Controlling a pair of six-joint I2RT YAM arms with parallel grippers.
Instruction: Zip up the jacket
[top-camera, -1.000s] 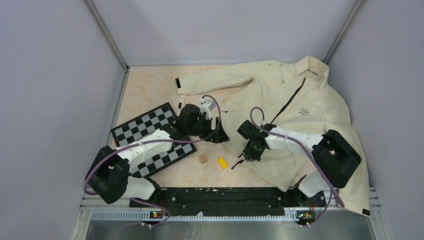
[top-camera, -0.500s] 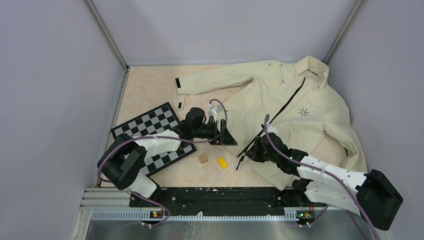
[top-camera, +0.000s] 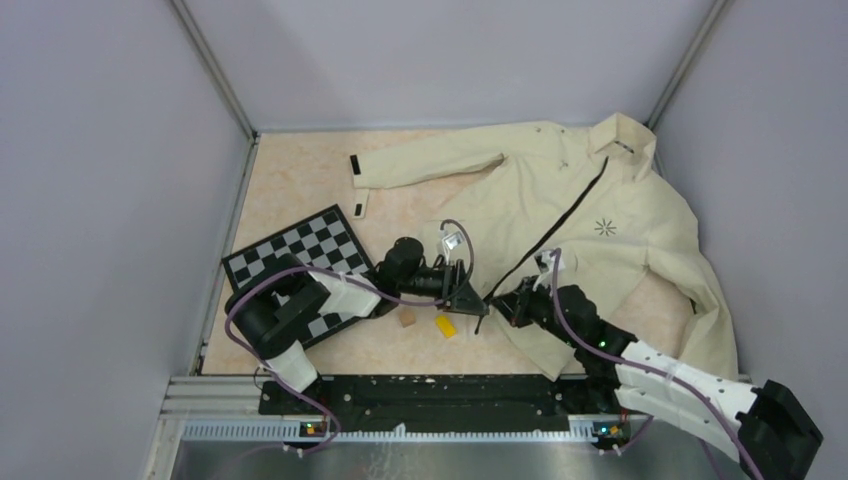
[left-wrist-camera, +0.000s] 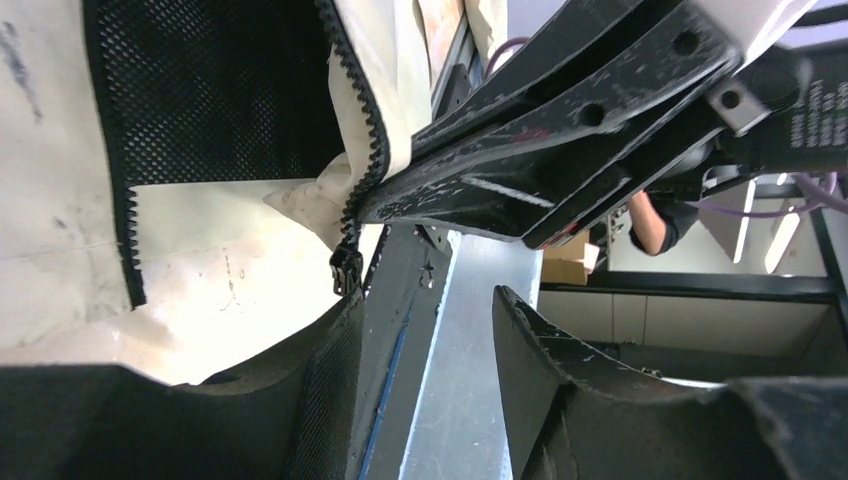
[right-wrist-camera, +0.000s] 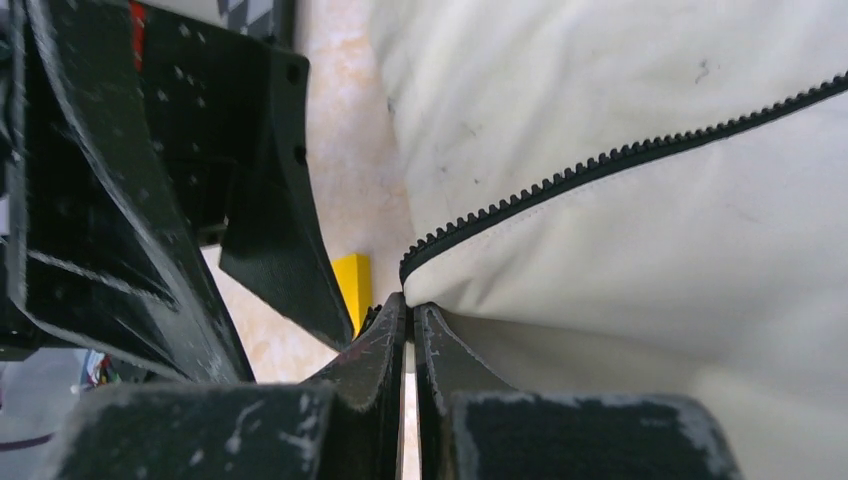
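Note:
The cream jacket (top-camera: 590, 215) lies spread at the right, its dark zipper (top-camera: 570, 205) undone along the lower front. My right gripper (top-camera: 503, 304) is shut on the jacket's (right-wrist-camera: 640, 260) bottom zipper edge (right-wrist-camera: 600, 162), fabric pinched at its tips (right-wrist-camera: 410, 312). My left gripper (top-camera: 470, 295) is open just left of it, with nothing between its fingers (left-wrist-camera: 300, 400). In the left wrist view the zipper slider (left-wrist-camera: 346, 270) hangs at the tip of one finger, beside the open jaws (left-wrist-camera: 428, 300), below the right gripper's black fingers (left-wrist-camera: 560, 150). The teeth (left-wrist-camera: 365, 130) run up from it.
A black-and-white checkerboard (top-camera: 300, 260) lies under the left arm. A small brown block (top-camera: 406, 318) and a yellow block (top-camera: 445, 326) sit on the table just below the left gripper. Grey walls close in the left, back and right sides.
My left gripper has travelled right and toward the near edge, up to the jacket's hem corner, and its jaws have narrowed. The right gripper has risen while staying shut on the hem.

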